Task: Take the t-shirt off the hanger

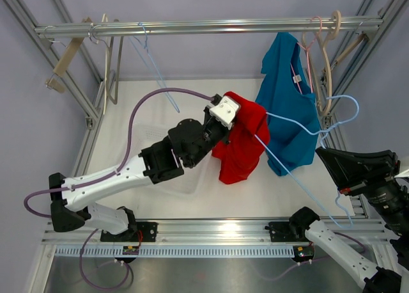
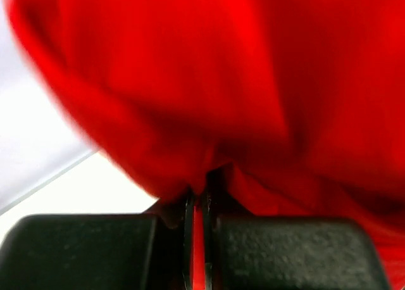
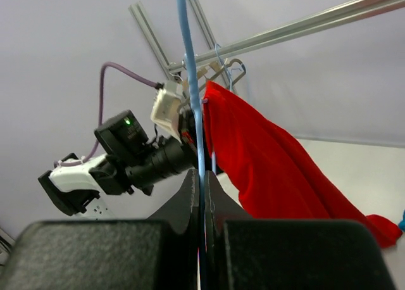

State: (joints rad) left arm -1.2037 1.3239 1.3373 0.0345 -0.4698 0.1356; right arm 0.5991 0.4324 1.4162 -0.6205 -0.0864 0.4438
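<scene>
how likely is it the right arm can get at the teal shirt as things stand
Probably not yet: the right gripper is shut on the blue hanger, so its jaws are taken. The teal shirt hangs close by, so once free it likely could.

The white worktop [image 1: 192, 203] sits inside a metal frame. A clear plastic tray [image 1: 153, 134] lies on it, left of the middle and faint against the white surface. The hem of the red t-shirt [image 1: 239, 158] hangs low over the middle of the worktop, just right of the tray; whether it touches the surface cannot be told.

A metal strip [image 1: 211, 232] runs along the near edge, with the left arm base [image 1: 137, 231] and the right arm base [image 1: 287, 231] bolted to it.

Above the far edge, a metal rail [image 1: 211, 27] carries wooden hangers [image 1: 67, 56] at its left end and a thin blue hanger [image 1: 153, 63] beside them. At its right end hang a teal shirt [image 1: 287, 101] and more hangers [image 1: 329, 50].
</scene>
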